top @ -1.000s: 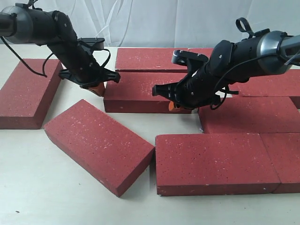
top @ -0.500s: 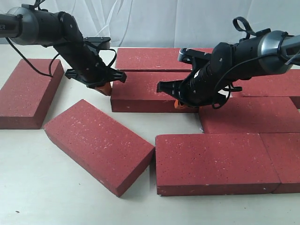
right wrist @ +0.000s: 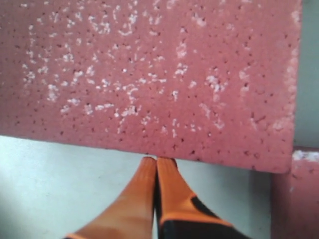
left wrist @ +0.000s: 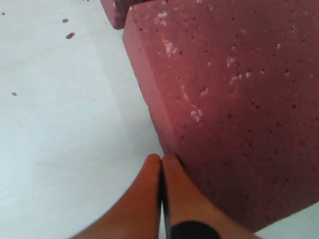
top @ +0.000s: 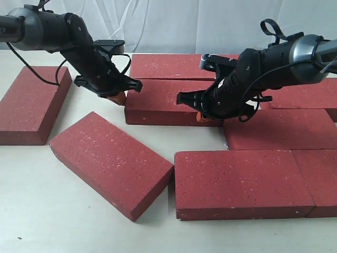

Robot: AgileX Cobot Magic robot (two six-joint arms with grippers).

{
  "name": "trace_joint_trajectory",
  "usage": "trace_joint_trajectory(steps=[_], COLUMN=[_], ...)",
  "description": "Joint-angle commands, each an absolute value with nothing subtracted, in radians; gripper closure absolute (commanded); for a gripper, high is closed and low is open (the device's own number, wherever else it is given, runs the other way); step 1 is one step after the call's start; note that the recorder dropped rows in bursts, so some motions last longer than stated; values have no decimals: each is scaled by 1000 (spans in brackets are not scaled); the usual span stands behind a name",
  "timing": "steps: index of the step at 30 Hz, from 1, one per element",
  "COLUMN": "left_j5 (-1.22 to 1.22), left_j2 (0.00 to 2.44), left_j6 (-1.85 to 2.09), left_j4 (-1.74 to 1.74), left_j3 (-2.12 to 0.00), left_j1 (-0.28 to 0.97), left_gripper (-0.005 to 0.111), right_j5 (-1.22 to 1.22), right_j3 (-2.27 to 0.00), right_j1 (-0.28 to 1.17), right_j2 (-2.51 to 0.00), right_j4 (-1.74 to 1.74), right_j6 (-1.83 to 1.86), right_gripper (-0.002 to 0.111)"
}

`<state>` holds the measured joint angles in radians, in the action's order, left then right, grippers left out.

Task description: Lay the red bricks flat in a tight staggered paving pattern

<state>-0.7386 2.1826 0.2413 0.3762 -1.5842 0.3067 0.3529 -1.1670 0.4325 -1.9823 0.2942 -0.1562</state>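
Observation:
Several dark-red bricks lie flat on the table. The middle brick (top: 160, 100) lies between both arms. My left gripper (top: 120, 98) is shut, its orange tips pressed against that brick's left end (left wrist: 224, 99). My right gripper (top: 199, 117) is also shut, tips touching the same brick's near long side (right wrist: 159, 74). Behind it lies another brick (top: 168, 66). A loose brick (top: 110, 161) sits askew at front left, its corner touching the front-row brick (top: 239, 182). One more brick (top: 31, 100) lies apart at far left.
More bricks fill the right side: one (top: 279, 129) beside my right gripper, one (top: 321, 176) at the front right edge, one (top: 305, 95) behind the right arm. A white curtain (top: 184, 21) closes the back. Bare tabletop (top: 52, 211) shows at front left.
The middle brick slid right over the second, about 15 px, with the left gripper pushing its end; the right gripper shifted right along with it. Little moved in the last half second.

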Motion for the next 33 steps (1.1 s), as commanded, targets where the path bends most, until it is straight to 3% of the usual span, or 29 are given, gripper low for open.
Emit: trace_joint_trajectory(steps=[1, 19, 33], left_j5=[-758, -758, -735], left_j2=[2181, 2181, 2213], left_j6=[226, 216, 220], left_j4=[313, 321, 364], left_j3=[-1585, -1585, -1585], left_j1=[301, 301, 342], left_gripper=[107, 107, 107], right_j5=[383, 290, 457], right_j3=[-1172, -1172, -1172], right_j1=[427, 427, 431], right_j2=[-1982, -1982, -1901], right_j4=[265, 111, 166], right_j6=[-158, -158, -158], right_gripper=[109, 109, 109])
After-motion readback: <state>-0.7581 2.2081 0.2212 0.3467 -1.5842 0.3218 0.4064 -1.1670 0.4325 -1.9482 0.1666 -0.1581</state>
